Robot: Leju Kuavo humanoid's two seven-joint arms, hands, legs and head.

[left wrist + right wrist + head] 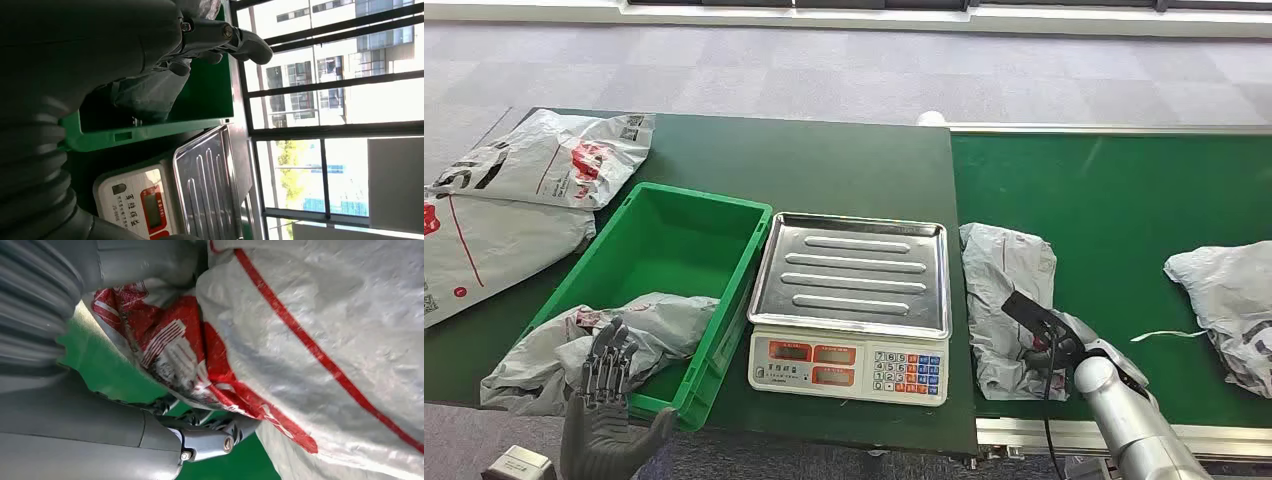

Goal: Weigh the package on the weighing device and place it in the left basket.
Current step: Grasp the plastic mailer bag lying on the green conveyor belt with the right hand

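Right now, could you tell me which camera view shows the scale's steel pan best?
The head view: the scale pan shows whole, bare, above the keypad. The left wrist view catches part of it, sideways. The right wrist view looks at the grey package.

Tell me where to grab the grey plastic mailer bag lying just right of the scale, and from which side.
Grip the near end of the grey plastic mailer bag, coming from the robot's side, where the right hand already is. The bag lies flat and limp, lengthwise away from the robot, so its bunched near folds probably give the fingers most purchase.
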